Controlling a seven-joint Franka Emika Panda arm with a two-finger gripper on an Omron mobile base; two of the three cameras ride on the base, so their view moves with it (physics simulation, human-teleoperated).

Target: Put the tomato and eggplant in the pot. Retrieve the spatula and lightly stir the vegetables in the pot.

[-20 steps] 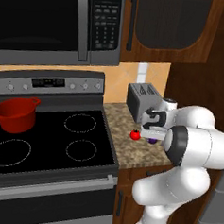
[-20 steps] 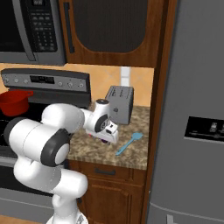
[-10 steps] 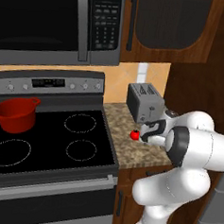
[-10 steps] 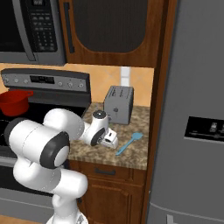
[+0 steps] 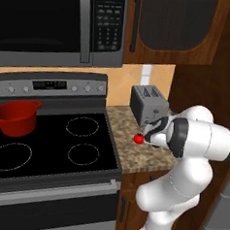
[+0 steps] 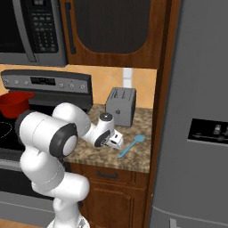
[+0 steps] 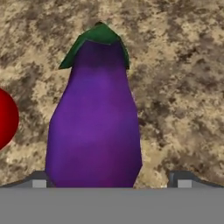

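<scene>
Lower than a second ago, the end effector hangs wide open over the eggplant lying on the counter beside the tomato, green cap pointing away from the fingers.

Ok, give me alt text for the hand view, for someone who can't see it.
A purple eggplant with a green cap lies on a speckled brown stone counter, seen close up from above, between the robot's open fingers at the bottom. The edge of a red tomato shows at the left.
</scene>
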